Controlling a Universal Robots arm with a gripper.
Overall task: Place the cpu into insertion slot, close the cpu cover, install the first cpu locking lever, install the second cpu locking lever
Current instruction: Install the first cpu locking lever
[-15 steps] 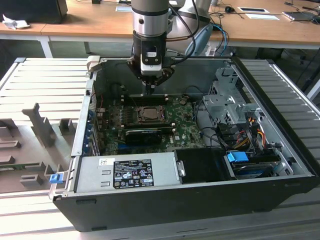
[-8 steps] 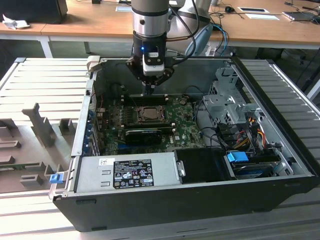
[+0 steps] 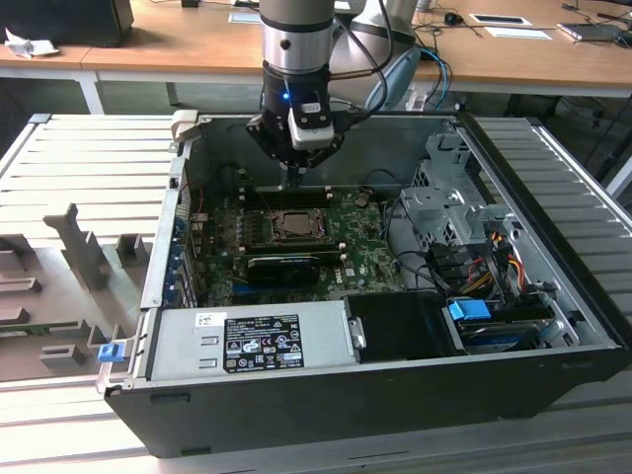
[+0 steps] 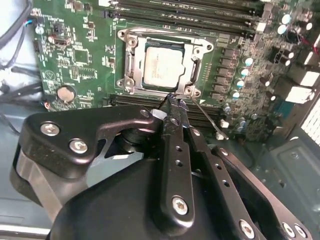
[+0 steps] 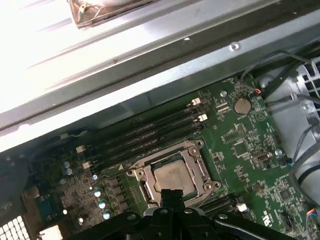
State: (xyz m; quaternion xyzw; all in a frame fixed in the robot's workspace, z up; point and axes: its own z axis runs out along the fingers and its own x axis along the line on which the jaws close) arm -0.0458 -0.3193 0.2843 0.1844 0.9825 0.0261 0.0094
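Observation:
The cpu (image 4: 164,67) lies flat in the insertion slot (image 4: 131,64) on the green motherboard (image 4: 80,60). The cpu cover (image 4: 196,56) lies down around it, and the chip's pale top shows through its window. My gripper (image 4: 173,100) is shut, its tips just above the socket's edge, beside a thin wire locking lever (image 4: 205,119) that sticks out from the socket's corner. I cannot tell whether the tips touch the lever. In the first wrist view the gripper (image 5: 170,193) hangs over the near side of the cpu (image 5: 172,175). In the exterior view the gripper (image 3: 294,179) hovers just behind the socket (image 3: 293,225).
Memory slots (image 5: 150,132) run beside the socket. The open computer case (image 3: 326,395) holds a power supply (image 3: 252,339) in front, a drive cage (image 3: 449,197) and loose cables (image 3: 484,262) at the exterior view's right. A black card (image 3: 281,265) lies in front of the socket.

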